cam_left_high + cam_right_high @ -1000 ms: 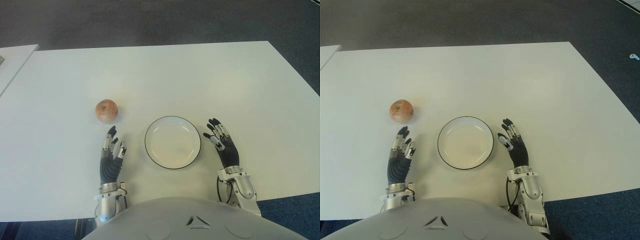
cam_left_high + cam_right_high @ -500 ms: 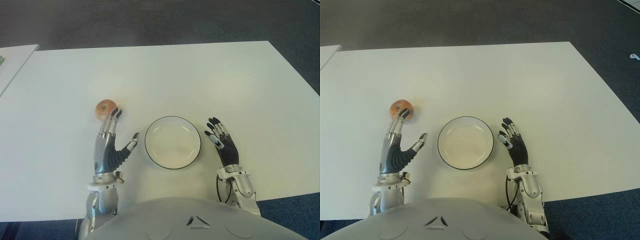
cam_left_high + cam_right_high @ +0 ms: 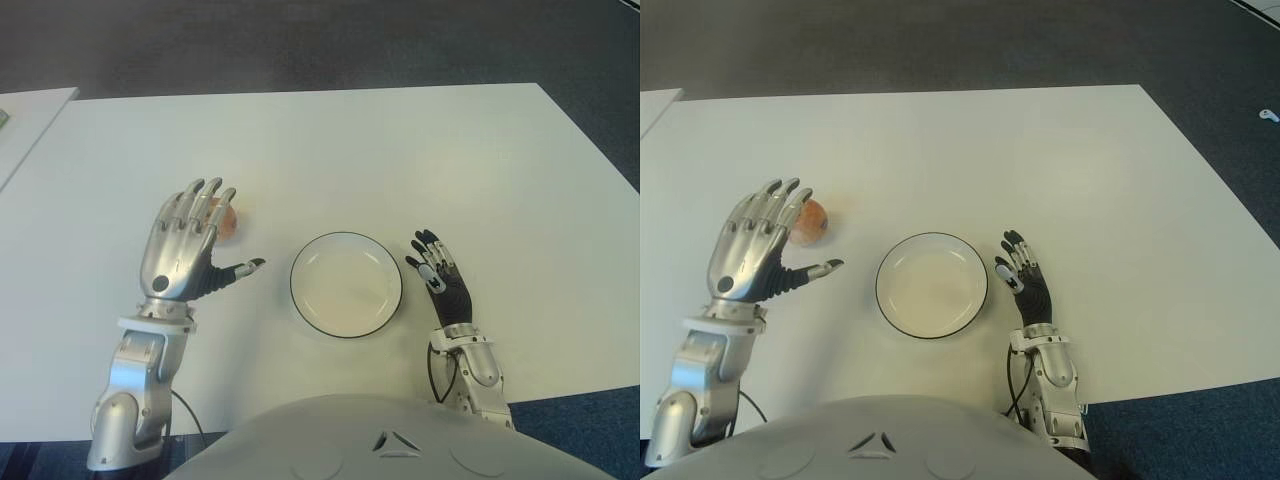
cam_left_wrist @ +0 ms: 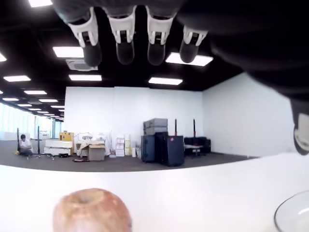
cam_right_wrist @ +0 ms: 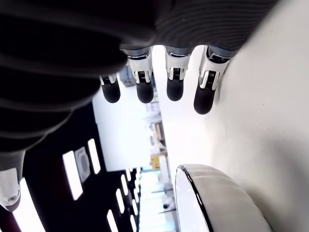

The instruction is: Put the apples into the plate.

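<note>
One reddish apple (image 3: 813, 220) lies on the white table (image 3: 400, 150), left of the plate and partly covered by my raised left hand (image 3: 195, 240). In the left wrist view the apple (image 4: 91, 212) sits below the spread fingertips (image 4: 124, 50), apart from them. That hand is open, thumb pointing toward the plate. The white, black-rimmed plate (image 3: 297, 300) holds nothing. My right hand (image 3: 438, 275) shows just right of the plate, fingers relaxed and open; its wrist view shows the plate rim (image 5: 193, 193) close by.
A second white table edge (image 3: 25, 125) shows at the far left. Dark carpet (image 3: 300, 40) lies beyond the table's far edge. My torso (image 3: 390, 440) fills the near edge of the eye views.
My left hand has risen higher and moved forward over the apple, turning back-up with fingers spread. The right hand has barely shifted. Apple and plate have not moved.
</note>
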Robot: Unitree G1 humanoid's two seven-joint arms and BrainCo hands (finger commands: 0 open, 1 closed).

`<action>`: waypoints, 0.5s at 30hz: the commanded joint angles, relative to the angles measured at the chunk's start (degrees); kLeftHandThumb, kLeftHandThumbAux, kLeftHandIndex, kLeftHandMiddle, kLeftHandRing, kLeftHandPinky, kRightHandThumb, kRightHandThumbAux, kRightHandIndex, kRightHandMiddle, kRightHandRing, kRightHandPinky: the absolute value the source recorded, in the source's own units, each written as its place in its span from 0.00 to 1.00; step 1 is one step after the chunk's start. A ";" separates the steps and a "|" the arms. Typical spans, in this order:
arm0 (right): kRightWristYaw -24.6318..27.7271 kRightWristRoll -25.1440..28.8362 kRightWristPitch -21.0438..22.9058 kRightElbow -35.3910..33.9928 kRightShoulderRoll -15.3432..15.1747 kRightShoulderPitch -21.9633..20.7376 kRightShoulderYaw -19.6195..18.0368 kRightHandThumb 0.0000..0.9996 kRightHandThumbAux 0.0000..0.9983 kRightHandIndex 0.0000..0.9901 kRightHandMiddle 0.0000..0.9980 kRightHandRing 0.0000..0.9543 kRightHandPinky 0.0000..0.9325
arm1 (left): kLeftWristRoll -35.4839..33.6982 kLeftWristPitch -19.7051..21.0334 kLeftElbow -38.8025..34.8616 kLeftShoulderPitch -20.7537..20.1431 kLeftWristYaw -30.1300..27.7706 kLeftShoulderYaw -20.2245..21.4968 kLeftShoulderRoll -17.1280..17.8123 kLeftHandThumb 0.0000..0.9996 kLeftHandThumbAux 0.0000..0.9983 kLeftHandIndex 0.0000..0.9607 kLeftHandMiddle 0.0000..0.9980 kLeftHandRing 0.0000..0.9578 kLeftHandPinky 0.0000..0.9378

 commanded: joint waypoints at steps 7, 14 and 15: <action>-0.32 -0.26 0.82 3.08 0.64 -0.08 -0.26 0.13 0.51 0.00 0.00 0.00 0.00 | -2.41 2.36 3.81 -8.37 -12.56 -0.01 11.68 0.31 0.36 0.04 0.00 0.00 0.00; -0.47 -0.77 1.26 3.06 0.50 -0.15 -0.19 0.14 0.51 0.00 0.00 0.00 0.00 | -3.85 1.82 8.56 -11.37 -12.67 -1.80 16.40 0.29 0.32 0.03 0.00 0.00 0.00; -0.47 -0.85 1.26 3.03 0.45 -0.13 -0.19 0.14 0.51 0.00 0.00 0.00 0.00 | -3.98 1.68 9.80 -12.05 -12.44 -2.14 17.07 0.29 0.31 0.03 0.00 0.00 0.00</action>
